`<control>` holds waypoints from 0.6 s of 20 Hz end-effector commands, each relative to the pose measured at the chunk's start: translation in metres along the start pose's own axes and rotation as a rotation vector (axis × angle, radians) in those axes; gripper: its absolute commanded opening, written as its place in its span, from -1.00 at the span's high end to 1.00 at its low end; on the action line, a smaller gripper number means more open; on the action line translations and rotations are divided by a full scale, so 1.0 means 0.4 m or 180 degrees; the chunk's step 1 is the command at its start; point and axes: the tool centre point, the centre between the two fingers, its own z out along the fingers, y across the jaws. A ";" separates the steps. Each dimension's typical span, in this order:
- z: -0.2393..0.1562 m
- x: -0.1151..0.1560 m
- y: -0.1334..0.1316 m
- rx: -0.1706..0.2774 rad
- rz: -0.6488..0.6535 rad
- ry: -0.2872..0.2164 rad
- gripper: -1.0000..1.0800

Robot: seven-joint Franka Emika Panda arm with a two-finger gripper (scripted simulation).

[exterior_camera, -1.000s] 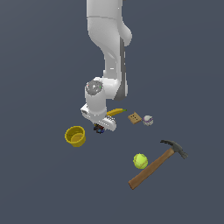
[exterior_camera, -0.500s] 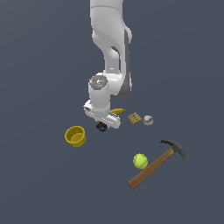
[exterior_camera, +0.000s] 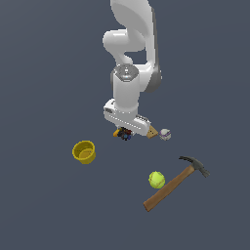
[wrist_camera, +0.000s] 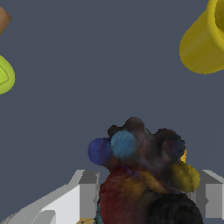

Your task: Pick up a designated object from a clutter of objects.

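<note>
Bead cluster [wrist_camera: 144, 175] between tool [exterior_camera: 126, 134] fingers (open floor around)

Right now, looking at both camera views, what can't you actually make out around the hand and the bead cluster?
- Exterior view: the hand covers most of the bead cluster; finger contact is hidden.
- Exterior view: the banana mostly sits behind the hand, with only its tip showing; the tan square is partly hidden.
- Exterior view: the whitish ball is too small for surface detail.
- Wrist view: the bead cluster fills the gap and its lower part is cut off by the frame edge.
- Wrist view: the yellow cup and tennis ball are cut off by frame edges.
</note>
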 end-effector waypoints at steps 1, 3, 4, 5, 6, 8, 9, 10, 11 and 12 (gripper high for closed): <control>-0.061 -0.017 -0.041 -0.0003 0.0000 0.0005 1.00; -0.110 -0.031 -0.075 -0.0005 0.0001 0.0005 1.00; -0.134 -0.038 -0.092 -0.0005 0.0001 0.0005 1.00; -0.157 -0.045 -0.108 -0.0006 0.0001 0.0005 1.00; -0.181 -0.052 -0.125 -0.0006 0.0001 0.0005 1.00; -0.228 -0.065 -0.158 -0.0008 0.0000 0.0004 1.00; -0.252 -0.072 -0.175 -0.0008 0.0000 0.0004 1.00; -0.275 -0.079 -0.192 -0.0008 0.0000 0.0004 1.00; -0.299 -0.085 -0.209 -0.0008 0.0000 0.0002 1.00; -0.322 -0.092 -0.226 -0.0008 0.0000 0.0002 1.00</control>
